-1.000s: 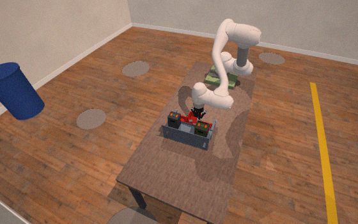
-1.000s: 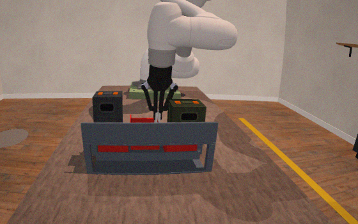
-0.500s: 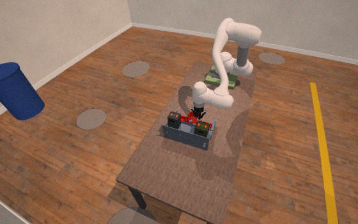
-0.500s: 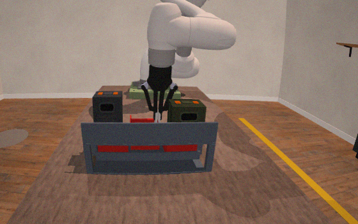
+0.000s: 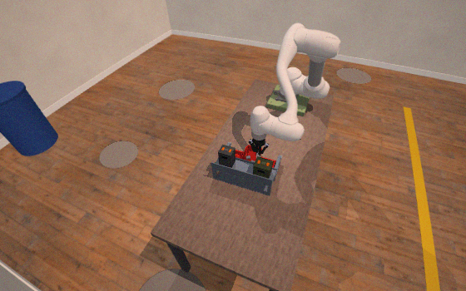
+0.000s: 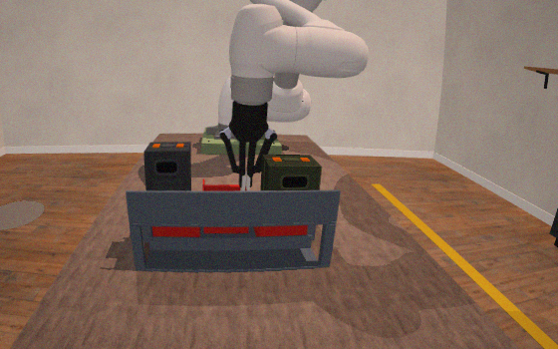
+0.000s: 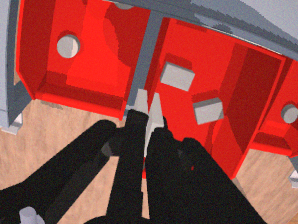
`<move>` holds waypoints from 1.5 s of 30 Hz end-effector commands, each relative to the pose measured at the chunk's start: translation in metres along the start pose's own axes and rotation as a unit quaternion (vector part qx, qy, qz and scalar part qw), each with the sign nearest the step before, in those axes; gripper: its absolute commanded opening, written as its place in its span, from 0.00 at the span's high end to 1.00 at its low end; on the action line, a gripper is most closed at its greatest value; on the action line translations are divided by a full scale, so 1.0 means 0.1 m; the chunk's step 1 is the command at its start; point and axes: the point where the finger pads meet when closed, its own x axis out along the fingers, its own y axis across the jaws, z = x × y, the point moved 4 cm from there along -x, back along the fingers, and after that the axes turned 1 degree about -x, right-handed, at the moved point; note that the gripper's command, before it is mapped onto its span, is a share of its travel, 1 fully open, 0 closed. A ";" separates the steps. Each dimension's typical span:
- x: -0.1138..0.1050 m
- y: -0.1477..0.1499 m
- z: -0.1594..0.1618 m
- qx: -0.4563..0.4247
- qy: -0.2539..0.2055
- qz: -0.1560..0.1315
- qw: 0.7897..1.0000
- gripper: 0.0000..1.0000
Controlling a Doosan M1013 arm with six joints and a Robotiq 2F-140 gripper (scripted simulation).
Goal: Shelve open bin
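My gripper (image 7: 145, 104) is shut on the side wall of a red open bin (image 7: 213, 110) with two grey parts in it. The bin sits at the front of the grey shelf (image 6: 231, 226), between a red bin with a round part (image 7: 77, 48) and another red bin (image 7: 282, 123). In the exterior view the gripper (image 6: 245, 183) comes down behind the shelf's back board, and the held bin's rim (image 6: 221, 187) shows just above that board. In the top view the gripper (image 5: 257, 149) is over the red bins (image 5: 245, 155). I cannot tell whether the held bin rests on the shelf floor.
A black box (image 6: 167, 166) and a dark green box (image 6: 291, 173) stand on the shelf's top board, left and right of the gripper. The arm's green base plate (image 5: 288, 103) is at the table's far end. A blue barrel (image 5: 22, 118) stands on the floor far left.
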 end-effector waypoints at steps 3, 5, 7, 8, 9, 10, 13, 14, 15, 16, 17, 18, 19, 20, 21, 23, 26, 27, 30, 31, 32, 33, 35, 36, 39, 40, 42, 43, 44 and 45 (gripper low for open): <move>0.00 0.00 0.00 0.000 0.000 0.000 1.000 1.00; 0.00 0.00 0.00 0.000 0.000 0.000 1.000 1.00; 0.00 0.00 0.00 0.000 0.000 0.000 1.000 1.00; 0.00 0.00 0.00 0.000 0.000 0.000 1.000 1.00; 0.00 0.00 0.00 0.000 0.000 0.000 1.000 1.00; 0.00 0.00 0.00 0.000 0.000 0.000 1.000 1.00; 0.00 0.00 0.00 0.000 0.000 0.000 1.000 1.00; 0.00 0.00 0.00 0.000 0.000 0.000 1.000 1.00; 0.00 0.00 0.00 0.000 0.000 0.000 1.000 1.00; 0.00 0.00 0.00 0.000 0.000 0.000 1.000 1.00; 0.00 0.00 0.00 0.000 0.000 0.000 1.000 1.00; 0.00 0.00 0.00 0.000 0.000 0.000 1.000 1.00; 0.00 0.00 0.00 0.000 0.000 0.000 1.000 1.00; 0.00 0.00 0.00 0.000 0.000 0.000 1.000 1.00; 0.00 0.00 0.00 0.000 0.000 0.000 1.000 1.00; 0.00 0.00 0.00 0.000 0.000 0.000 1.000 1.00; 0.00 0.00 0.00 0.000 0.000 0.000 1.000 0.94; 0.00 0.00 0.00 0.000 0.000 0.000 1.000 0.94; 0.00 0.00 0.00 0.000 0.000 0.000 1.000 0.94; 0.00 0.00 0.00 0.000 0.000 0.000 1.000 0.94; 0.00 0.00 0.00 0.000 0.000 0.000 1.000 0.94; 0.00 0.00 0.00 0.000 0.000 0.000 1.000 0.94; 0.00 0.00 0.00 0.000 0.000 0.000 1.000 0.94; 0.00 0.00 0.00 0.000 0.000 0.000 1.000 0.94; 0.00 0.00 0.00 0.000 0.000 0.000 1.000 0.94; 0.00 0.00 0.00 0.000 0.000 0.000 1.000 0.94; 0.00 0.00 0.00 0.000 0.000 0.000 1.000 0.94; 0.00 0.00 0.00 0.000 0.000 0.000 1.000 0.94; 0.00 0.00 0.00 0.000 0.000 0.000 1.000 0.94; 0.00 0.00 0.00 0.000 0.000 0.000 1.000 0.94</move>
